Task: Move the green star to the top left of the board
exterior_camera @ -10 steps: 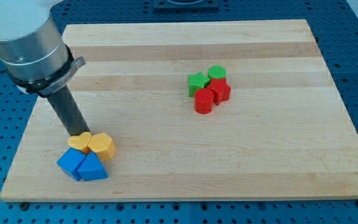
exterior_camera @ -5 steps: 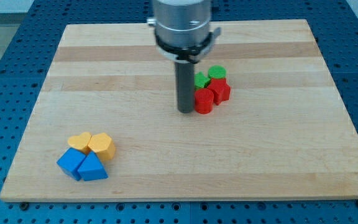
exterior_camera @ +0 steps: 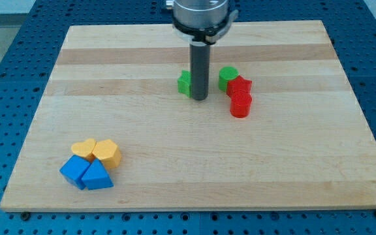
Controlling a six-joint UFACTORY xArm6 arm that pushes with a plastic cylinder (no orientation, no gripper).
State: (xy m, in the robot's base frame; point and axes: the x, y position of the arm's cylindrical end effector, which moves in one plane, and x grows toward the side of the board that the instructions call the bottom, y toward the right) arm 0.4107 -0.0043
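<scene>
My tip touches the right side of the green star, which sits mid-board, apart from the other blocks, leaving the whole run to the top left; there are no fingers.

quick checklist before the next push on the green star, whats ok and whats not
1. My tip against the green star: ok, at its right side.
2. Star apart from the green cylinder and the two red blocks: ok.
3. Tip on the side for a leftward push: ok.
4. Way to the board's top left free of blocks: ok.
5. Yellow and blue blocks out of the way: ok, at bottom left.
6. Star at top left: not ok.
</scene>
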